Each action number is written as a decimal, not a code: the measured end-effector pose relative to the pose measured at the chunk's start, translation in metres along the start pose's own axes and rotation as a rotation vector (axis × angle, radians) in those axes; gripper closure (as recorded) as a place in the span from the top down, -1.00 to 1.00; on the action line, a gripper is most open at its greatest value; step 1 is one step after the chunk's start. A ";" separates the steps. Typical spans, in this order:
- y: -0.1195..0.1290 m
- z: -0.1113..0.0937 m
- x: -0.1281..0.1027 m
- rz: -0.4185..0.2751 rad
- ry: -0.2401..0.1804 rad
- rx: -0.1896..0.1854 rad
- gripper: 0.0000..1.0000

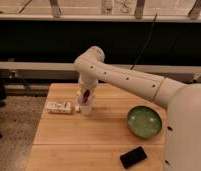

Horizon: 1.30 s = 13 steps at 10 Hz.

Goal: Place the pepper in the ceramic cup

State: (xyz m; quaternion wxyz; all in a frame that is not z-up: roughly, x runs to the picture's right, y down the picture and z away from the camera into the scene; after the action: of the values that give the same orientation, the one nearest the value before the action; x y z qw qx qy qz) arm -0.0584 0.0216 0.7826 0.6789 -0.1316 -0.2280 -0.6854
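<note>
The white ceramic cup (86, 108) stands on the wooden table (94, 135), left of centre. My gripper (86, 96) hangs straight down just over the cup's rim. The dark-red pepper (86, 95) shows at the gripper's tip, point down, right above the cup's mouth. The gripper hides the cup's rim and inside.
A white flat packet (59, 106) lies left of the cup. A wide green bowl (144, 121) sits at the right. A black phone-like slab (133, 156) lies near the front edge. My white arm (139, 82) spans from the right.
</note>
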 end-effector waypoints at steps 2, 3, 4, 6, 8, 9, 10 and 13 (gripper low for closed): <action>0.001 0.000 0.000 0.000 0.002 0.003 -0.21; 0.001 0.000 0.001 0.000 0.003 0.004 -0.10; 0.002 0.001 0.001 0.002 0.005 0.005 -0.02; 0.003 0.001 0.002 0.003 0.008 0.008 -0.02; 0.003 0.002 0.002 0.004 0.011 0.012 -0.02; 0.003 0.002 0.003 0.004 0.012 0.012 -0.02; 0.003 0.001 0.003 0.004 0.014 0.013 -0.02; 0.005 0.000 0.004 0.009 0.017 0.014 0.15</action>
State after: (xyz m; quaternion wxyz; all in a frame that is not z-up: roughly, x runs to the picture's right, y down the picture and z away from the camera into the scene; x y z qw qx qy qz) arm -0.0533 0.0182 0.7851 0.6848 -0.1221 -0.2266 -0.6817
